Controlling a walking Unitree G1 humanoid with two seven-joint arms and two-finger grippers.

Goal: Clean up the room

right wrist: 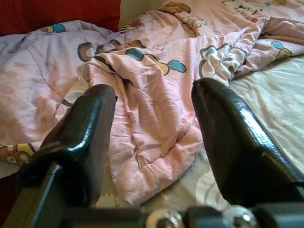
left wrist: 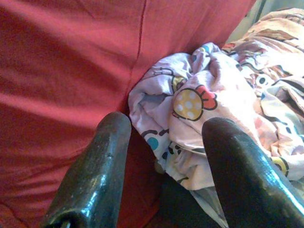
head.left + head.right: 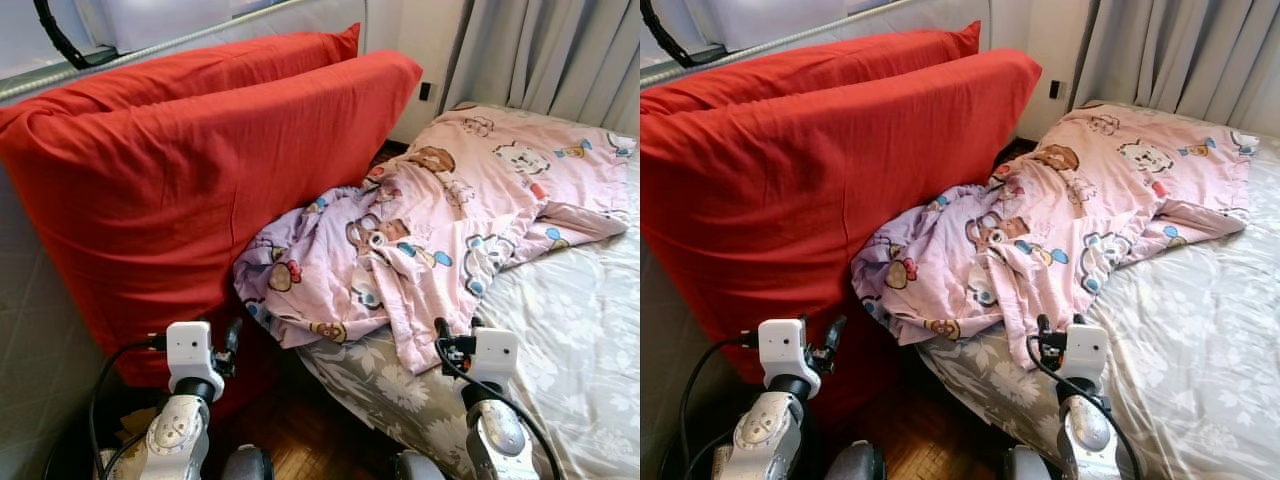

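A crumpled pink quilt [image 3: 440, 220] printed with cartoon bears lies across the bed's head end, one bunched corner [image 2: 199, 104] hanging off the mattress against a big red cushion [image 3: 190, 170]. My left gripper [image 3: 232, 345] is held low beside that cushion, fingers [image 2: 99, 166] open, nothing between them. My right gripper [image 3: 445, 340] hovers at the mattress edge just short of the quilt's hanging flap [image 1: 152, 137], also open and holding nothing.
A second red cushion [image 3: 200, 70] leans behind the first against a padded wall. The mattress [image 3: 570, 330] has a grey floral sheet. Wooden floor [image 3: 300, 440] shows in the narrow gap between cushions and bed. Grey curtains [image 3: 550, 50] hang at the back right.
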